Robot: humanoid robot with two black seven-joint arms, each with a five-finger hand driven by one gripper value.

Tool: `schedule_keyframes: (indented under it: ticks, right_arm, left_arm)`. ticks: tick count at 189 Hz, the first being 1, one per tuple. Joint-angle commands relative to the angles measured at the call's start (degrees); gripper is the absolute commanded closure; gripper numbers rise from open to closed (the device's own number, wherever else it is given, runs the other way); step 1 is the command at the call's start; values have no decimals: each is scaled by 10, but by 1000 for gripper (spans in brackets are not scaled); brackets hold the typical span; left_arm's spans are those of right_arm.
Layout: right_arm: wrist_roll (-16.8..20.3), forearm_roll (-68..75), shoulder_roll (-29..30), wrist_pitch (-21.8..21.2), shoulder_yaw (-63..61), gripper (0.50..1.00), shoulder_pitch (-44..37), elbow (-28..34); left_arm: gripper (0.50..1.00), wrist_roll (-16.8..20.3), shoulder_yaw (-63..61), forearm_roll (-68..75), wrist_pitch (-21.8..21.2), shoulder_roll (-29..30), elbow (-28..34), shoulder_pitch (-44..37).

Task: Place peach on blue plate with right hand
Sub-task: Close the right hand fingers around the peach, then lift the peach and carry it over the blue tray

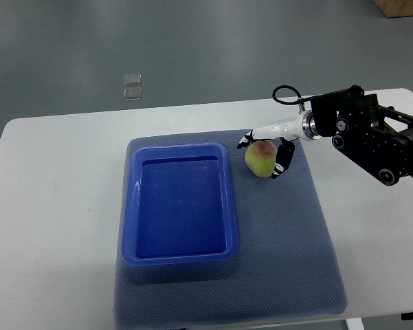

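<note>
Blue mat (pixel 288 227), peach (pixel 260 159) within right hand (pixel 266 148)

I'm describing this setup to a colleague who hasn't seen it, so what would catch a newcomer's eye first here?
The bright blue plate, a deep rectangular tray, stands out first, sitting empty on the grey mat at the middle of the white table. Just beyond its far right corner, the right hand reaches in from the right edge with its fingers around the yellow-green peach.
</note>
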State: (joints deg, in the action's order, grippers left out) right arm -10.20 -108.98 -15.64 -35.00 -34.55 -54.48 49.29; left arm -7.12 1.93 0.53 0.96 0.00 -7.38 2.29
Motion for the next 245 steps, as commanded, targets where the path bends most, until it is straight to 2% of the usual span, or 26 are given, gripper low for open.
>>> schedule_keyframes:
  ticks: [1, 20, 28, 38, 39, 46, 49, 59, 60, 72, 81, 82, 118, 134, 146, 155, 164, 165, 198, 208, 213, 236, 245]
  right_arm:
    - [0, -23, 1, 0, 0, 605, 5, -1]
    - [0, -24, 0, 0, 0, 636, 6, -1]
    - [0, -25, 1, 0, 0, 666, 6, -1]
    - [0, -25, 1, 0, 0, 666, 6, -1]
    - [0, -29, 1, 0, 0, 687, 6, -1]
    - [1, -30, 1, 0, 0, 707, 6, -1]
    - [1, -30, 0, 0, -1, 738, 5, -1]
    - [1, -30, 0, 0, -1, 738, 5, -1]
    - [1, -32, -1, 0, -1, 823, 4, -2]
    - [1, -32, -1, 0, -2, 863, 3, -2]
    - [1, -32, -1, 0, -2, 863, 3, -2]
    - [1, -32, -1, 0, -6, 887, 2, -2]
    - [1, -29, 3, 5, -11, 889, -3, -2]
    - [0, -19, 21, 6, -12, 889, -48, -2]
    - [0, -19, 24, 5, -12, 889, -52, -2]
    - [1, -2, 53, 0, -12, 887, -84, -2]
    - [1, -2, 53, 0, -12, 887, -84, -2]
    - [1, 7, 71, 0, -11, 883, -97, -2]
    - [0, 14, 131, 0, -11, 867, -106, -2]
    - [-1, 16, 149, 0, -11, 846, -104, -2]
    - [-1, 19, 156, 0, -11, 816, -100, -2]
    - [-1, 27, 156, 0, -3, 752, -84, -2]
    - [-1, 27, 156, 0, -2, 748, -84, -2]
  left_arm:
    - [500, 0, 0, 0, 0, 0, 0, 0]
    - [500, 0, 0, 0, 0, 0, 0, 0]
    - [500, 0, 0, 0, 0, 0, 0, 0]
    - [500, 0, 0, 0, 0, 0, 0, 0]
    - [500, 0, 0, 0, 0, 0, 1, 0]
    - [500, 0, 0, 0, 0, 0, 1, 0]
    - [500, 0, 0, 0, 0, 0, 1, 0]
    - [500, 0, 0, 0, 0, 0, 1, 0]
    - [500, 0, 0, 0, 0, 0, 1, 1]
    - [500, 0, 0, 0, 0, 0, 0, 1]
    - [500, 0, 0, 0, 0, 0, 0, 1]
    - [500, 0, 0, 0, 0, 0, 0, 1]
    - [500, 0, 0, 0, 0, 0, 0, 1]
    - [500, 0, 0, 0, 0, 0, 0, 1]
    - [500, 0, 0, 0, 0, 0, 0, 1]
    - [500, 0, 0, 0, 0, 0, 1, 0]
    - [500, 0, 0, 0, 0, 0, 1, 0]
    - [500, 0, 0, 0, 0, 0, 1, 0]
    - [500, 0, 1, 0, 0, 0, 0, 0]
    - [500, 0, 0, 0, 0, 0, 1, 0]
    - [500, 0, 0, 0, 0, 0, 1, 0]
    - [500, 0, 0, 0, 0, 0, 1, 0]
    - [500, 0, 0, 0, 0, 0, 0, 0]
